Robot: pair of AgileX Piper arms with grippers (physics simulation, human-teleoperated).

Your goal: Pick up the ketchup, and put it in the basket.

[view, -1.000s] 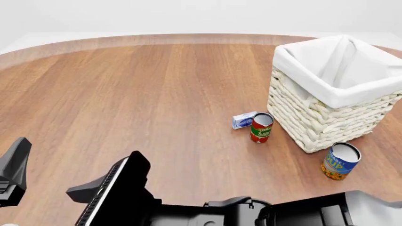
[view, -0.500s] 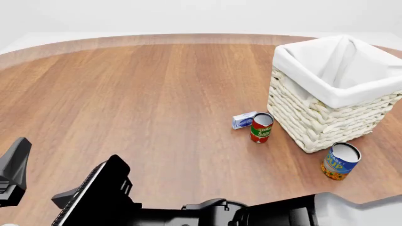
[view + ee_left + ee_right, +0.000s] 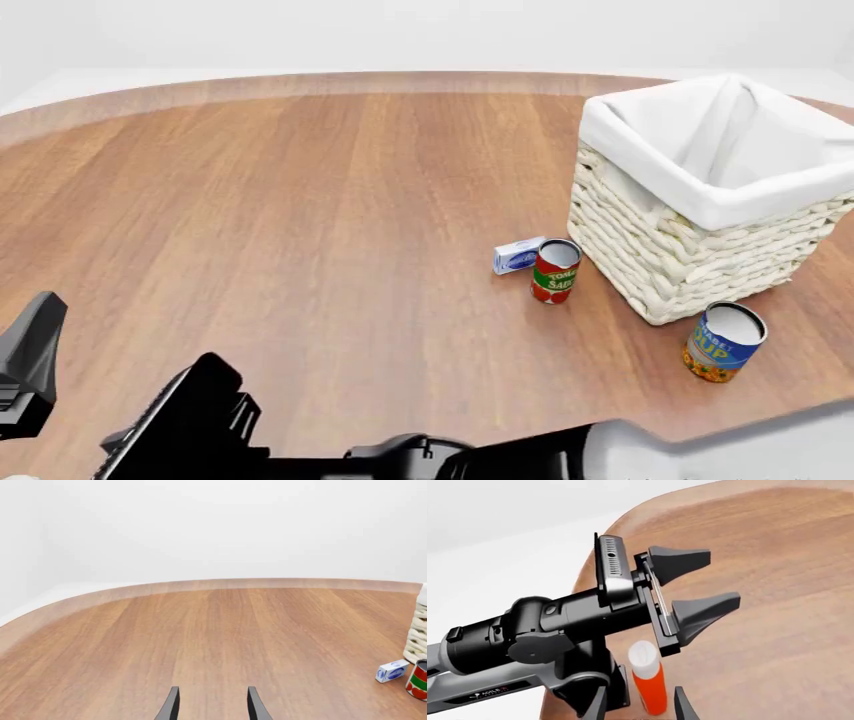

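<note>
- Hanging at the desk's (image 3: 334,200) near-left edge, the left gripper (image 3: 700,597) has its fingers spread apart, holding nothing.
- Just beside it, the right gripper (image 3: 637,707) points at the ketchup (image 3: 647,680), fingers apart on either side of the bottle's base; contact is unclear.
- Ketchup stands upright between the right gripper's fingers.
- Far right of both grippers sit a small box (image 3: 518,255), a red can (image 3: 555,271), the basket (image 3: 681,250) and a blue can (image 3: 722,342).
</note>
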